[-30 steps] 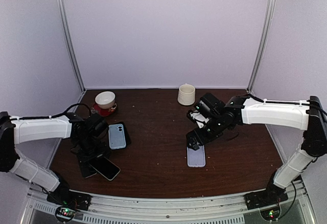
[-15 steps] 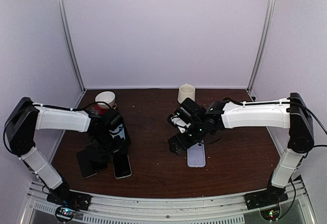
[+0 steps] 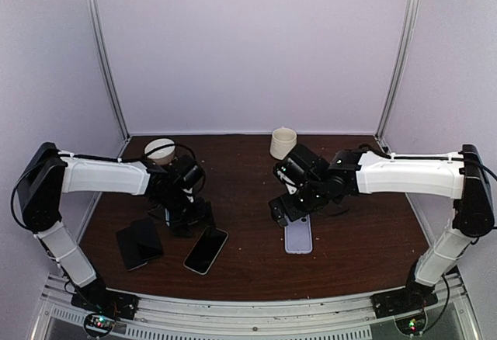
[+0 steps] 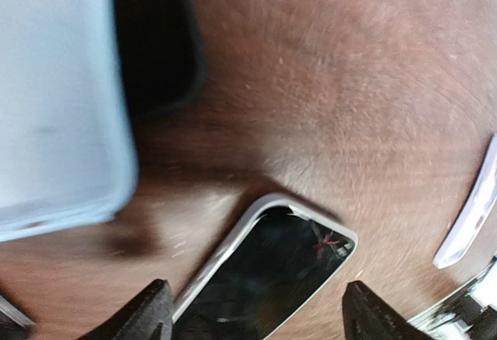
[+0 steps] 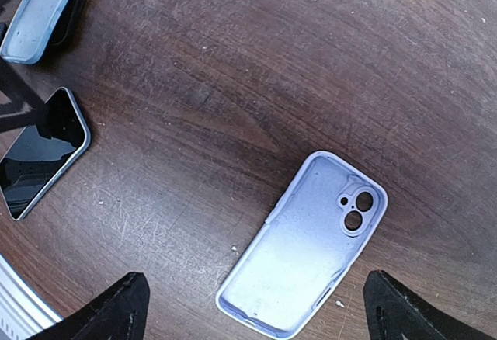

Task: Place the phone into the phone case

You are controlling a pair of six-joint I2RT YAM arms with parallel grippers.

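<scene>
The phone (image 3: pixel 206 249), black screen up with a silver rim, lies tilted on the brown table. Its top end (image 4: pixel 272 274) sits between the fingertips of my left gripper (image 4: pixel 260 317). The jaws stand wide; the left finger (image 4: pixel 151 313) is at the phone's edge, and a gap shows on the right side. The pale lavender phone case (image 3: pixel 298 237) lies inside up, camera cut-out away from me. My right gripper (image 3: pixel 286 214) hovers open over the case (image 5: pixel 307 243), nothing between its fingers.
A light blue case (image 4: pixel 54 99) rests on a black one (image 4: pixel 159 45) beside the left gripper. Another black case (image 3: pixel 140 243) lies front left. A cream cup (image 3: pixel 283 143) and a white bowl (image 3: pixel 160 150) stand at the back.
The left arm swung right and the phone slid with it, from beside the black case toward the table's middle, turning as it went. The right gripper shifted left, then back over the case.
</scene>
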